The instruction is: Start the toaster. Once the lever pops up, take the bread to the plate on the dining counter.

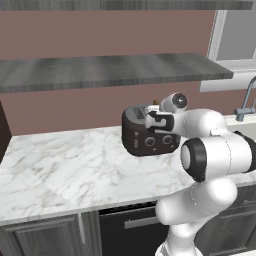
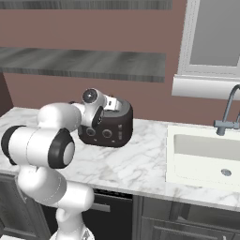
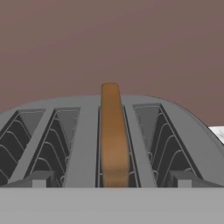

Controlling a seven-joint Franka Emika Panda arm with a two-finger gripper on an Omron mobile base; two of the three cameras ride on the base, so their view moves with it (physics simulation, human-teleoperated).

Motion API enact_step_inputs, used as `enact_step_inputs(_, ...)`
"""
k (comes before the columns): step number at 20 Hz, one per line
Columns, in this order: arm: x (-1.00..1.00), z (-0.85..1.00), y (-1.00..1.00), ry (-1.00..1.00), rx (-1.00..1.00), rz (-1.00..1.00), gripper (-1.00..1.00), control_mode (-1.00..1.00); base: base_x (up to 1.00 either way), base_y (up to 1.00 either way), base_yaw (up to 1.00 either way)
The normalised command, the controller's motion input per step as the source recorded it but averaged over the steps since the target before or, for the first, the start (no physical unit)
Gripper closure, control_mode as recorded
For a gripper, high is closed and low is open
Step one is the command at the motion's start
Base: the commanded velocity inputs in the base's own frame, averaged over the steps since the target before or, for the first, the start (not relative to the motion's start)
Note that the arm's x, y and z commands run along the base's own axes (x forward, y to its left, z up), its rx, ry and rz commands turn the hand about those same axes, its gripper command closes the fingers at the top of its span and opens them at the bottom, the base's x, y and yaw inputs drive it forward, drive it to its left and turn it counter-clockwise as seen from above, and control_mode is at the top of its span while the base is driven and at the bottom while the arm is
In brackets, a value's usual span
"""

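Directly ahead of tool: bread (image 3: 114, 135) upright in toaster (image 3: 87, 144) slot.

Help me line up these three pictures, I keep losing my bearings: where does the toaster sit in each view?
Left base view: toaster right of centre on the marble counter, partly behind the arm's wrist.
Right base view: left of centre, again behind the wrist, left of the sink.
Hand view: its slotted top spans the lower half.
Shared landmark: the bread standing in a slot.

The toaster (image 1: 142, 137) stands on the marble counter (image 1: 60, 170), the arm's wrist (image 1: 162, 121) over it.
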Motion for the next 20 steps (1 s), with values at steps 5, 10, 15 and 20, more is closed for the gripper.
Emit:
enact_step_inputs(5,0.06,0.00,0.00,0.00,0.00,0.00,-1.00,-1.00,0.00,0.00,0.00)
enact_step_inputs(10,0.07,0.00,0.00,0.00,0.00,0.00,-1.00,-1.00,0.00,0.00,0.00)
enact_step_inputs(15,0.01,0.00,0.00,0.00,0.00,0.00,-1.00,-1.00,0.00,0.00,0.00)
enact_step_inputs(20,0.00,0.00,0.00,0.00,0.00,0.00,-1.00,-1.00,0.00,0.00,0.00)
